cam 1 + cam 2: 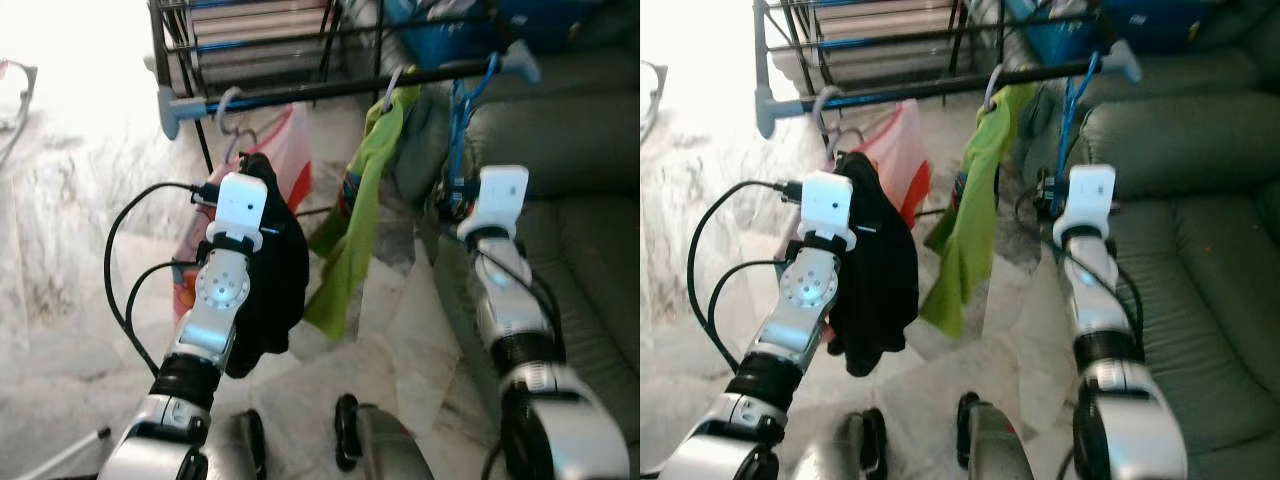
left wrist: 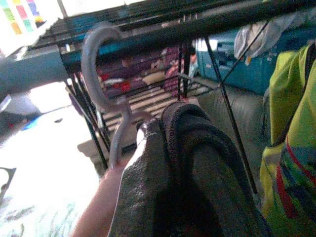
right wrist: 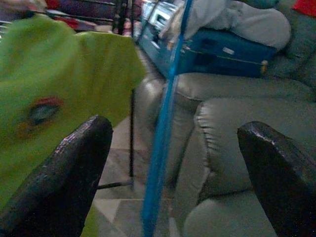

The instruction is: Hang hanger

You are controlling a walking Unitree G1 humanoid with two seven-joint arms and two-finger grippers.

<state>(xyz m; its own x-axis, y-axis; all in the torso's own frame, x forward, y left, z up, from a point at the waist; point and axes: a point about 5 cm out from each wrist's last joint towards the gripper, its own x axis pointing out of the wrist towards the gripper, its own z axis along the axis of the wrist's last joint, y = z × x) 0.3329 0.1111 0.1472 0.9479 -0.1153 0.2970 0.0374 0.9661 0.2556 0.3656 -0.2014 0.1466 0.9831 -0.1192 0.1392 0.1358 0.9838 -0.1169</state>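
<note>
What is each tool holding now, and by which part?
The left tool holds the black garment by its upper end. The right tool is open, holding nothing.

No words, numbers or brand marks can be read on anything in these pictures.

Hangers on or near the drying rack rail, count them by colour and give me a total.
Grey hangers: 2, one carrying the pink and white garment, one holding the green shirt
Blue hangers: 1, bare, before the right gripper
Total: 3
</note>
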